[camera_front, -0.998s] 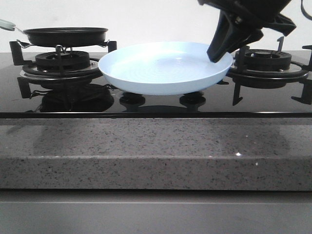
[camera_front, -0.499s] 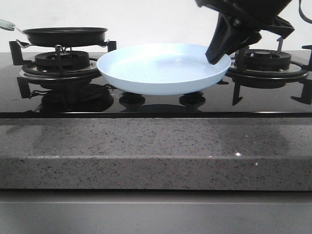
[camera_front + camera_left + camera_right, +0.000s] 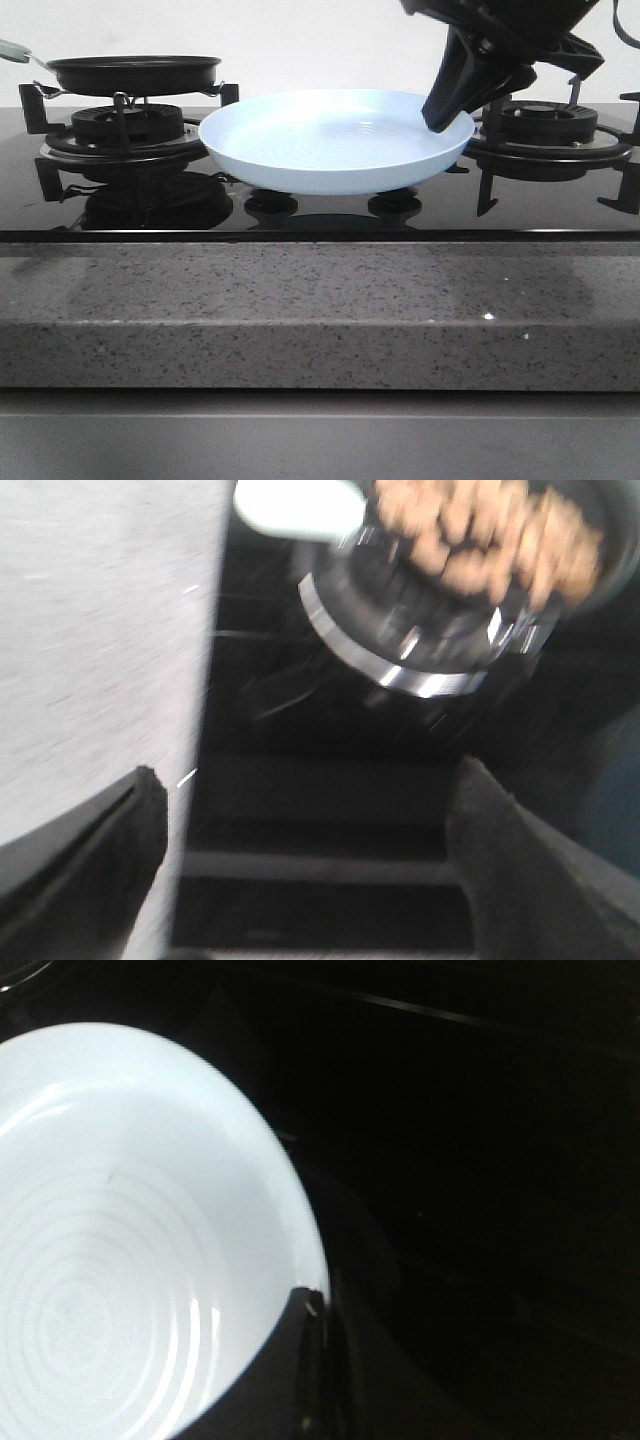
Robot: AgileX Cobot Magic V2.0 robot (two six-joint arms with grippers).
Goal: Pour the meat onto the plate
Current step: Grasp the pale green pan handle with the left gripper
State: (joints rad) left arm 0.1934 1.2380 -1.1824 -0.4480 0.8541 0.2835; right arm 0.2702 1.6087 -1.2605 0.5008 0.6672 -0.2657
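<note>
The pale-blue plate [image 3: 330,140] is held up, tilted toward the front, at the middle of the black stove, just above two knobs. My right gripper [image 3: 440,118] is shut on its right rim; in the right wrist view the plate [image 3: 120,1240] fills one side and the gripper [image 3: 315,1305] pinches its edge. The meat [image 3: 480,530] is a heap of tan pieces in the black frying pan [image 3: 135,72] on the left burner; the front view hides it behind the pan's wall. My left gripper [image 3: 310,880] is open and empty, short of the pan's pale handle [image 3: 300,505].
The right burner's grate [image 3: 550,125] stands behind my right arm. Two knobs [image 3: 272,203] lie under the plate. The speckled granite counter [image 3: 320,310] runs along the stove's front and beside the left gripper [image 3: 100,630].
The plate and my right gripper have shifted slightly to the left since a second ago, then stayed still. The pan has not moved.
</note>
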